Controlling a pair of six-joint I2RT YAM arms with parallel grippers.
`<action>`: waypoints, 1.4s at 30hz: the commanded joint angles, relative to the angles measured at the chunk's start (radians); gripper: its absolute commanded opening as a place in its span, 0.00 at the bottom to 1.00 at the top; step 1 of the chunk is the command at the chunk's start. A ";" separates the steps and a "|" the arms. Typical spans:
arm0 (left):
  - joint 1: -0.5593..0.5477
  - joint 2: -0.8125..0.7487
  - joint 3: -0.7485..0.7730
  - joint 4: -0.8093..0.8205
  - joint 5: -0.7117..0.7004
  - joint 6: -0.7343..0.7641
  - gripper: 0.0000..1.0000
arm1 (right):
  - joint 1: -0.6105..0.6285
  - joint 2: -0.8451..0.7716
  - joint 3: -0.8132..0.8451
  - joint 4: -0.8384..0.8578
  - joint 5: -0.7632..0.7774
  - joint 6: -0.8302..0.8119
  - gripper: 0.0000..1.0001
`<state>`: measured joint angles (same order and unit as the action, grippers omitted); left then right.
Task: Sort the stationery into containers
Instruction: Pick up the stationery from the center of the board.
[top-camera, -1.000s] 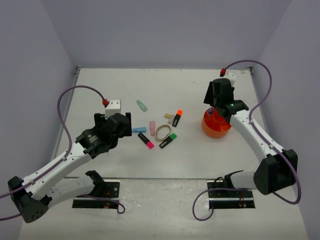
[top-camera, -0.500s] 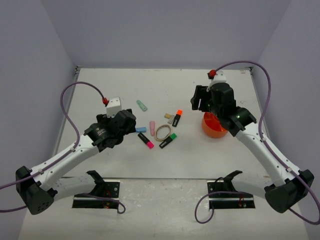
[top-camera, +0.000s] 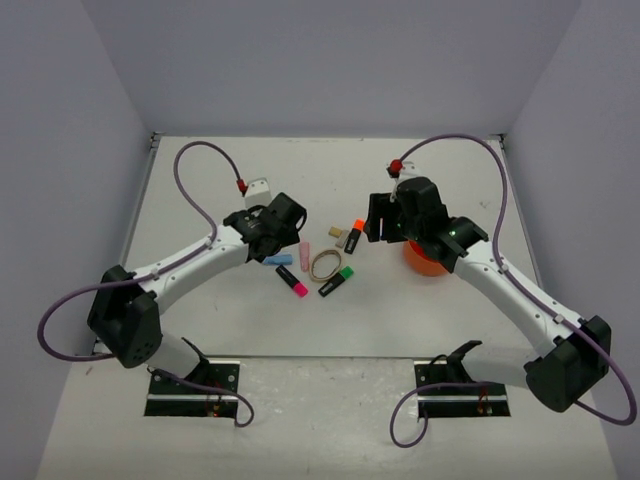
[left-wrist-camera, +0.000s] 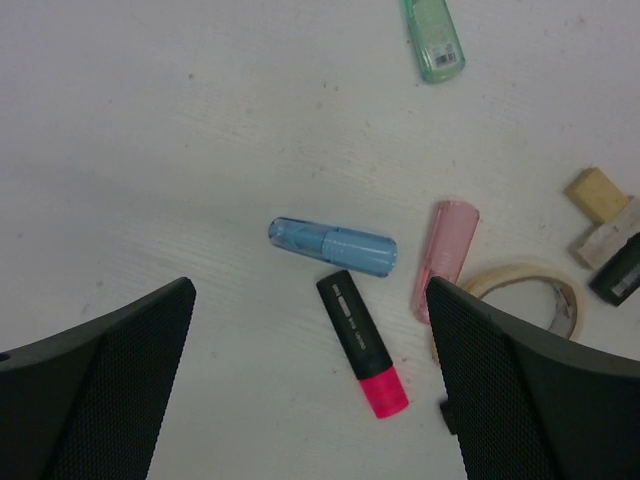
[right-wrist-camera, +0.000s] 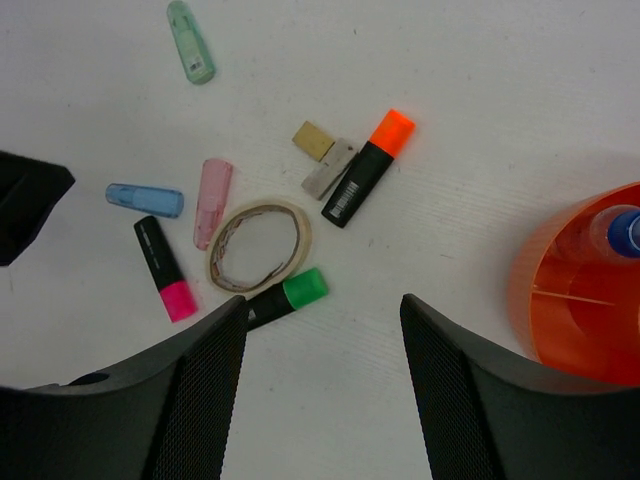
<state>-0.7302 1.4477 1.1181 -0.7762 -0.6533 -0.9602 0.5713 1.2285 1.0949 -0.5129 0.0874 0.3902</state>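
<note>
Left wrist view has my left fingers (left-wrist-camera: 100, 390) spread wide and empty above the white surface (left-wrist-camera: 150, 150), straddling the translucent pastel blue highlighter (left-wrist-camera: 333, 247) and the black highlighter with the pink end (left-wrist-camera: 362, 342), which reads to me as heading to pick the translucent green highlighter beyond those two. My right fingers (right-wrist-camera: 200, 400) stand apart with nothing between them, hanging just right of the black highlighter with the orange end; the low round orange plastic pot (right-wrist-camera: 560, 300) sits just beside them with a blue-topped pen (right-wrist-camera: 628, 230) already in it, the other pieces lying loose between the arms
</note>
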 joint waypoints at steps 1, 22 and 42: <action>0.098 0.129 0.109 0.095 0.054 -0.054 1.00 | 0.007 -0.057 -0.003 0.025 -0.038 0.021 0.64; 0.257 0.835 0.627 -0.004 0.204 -0.028 0.51 | 0.007 -0.191 -0.070 0.040 -0.056 -0.012 0.65; 0.041 -0.111 -0.212 0.993 0.697 0.595 0.00 | 0.007 -0.154 -0.016 0.150 -0.385 0.094 0.69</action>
<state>-0.5773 1.5543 1.0780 -0.2011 -0.1946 -0.5726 0.5713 1.0473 1.0223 -0.4541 -0.0771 0.4285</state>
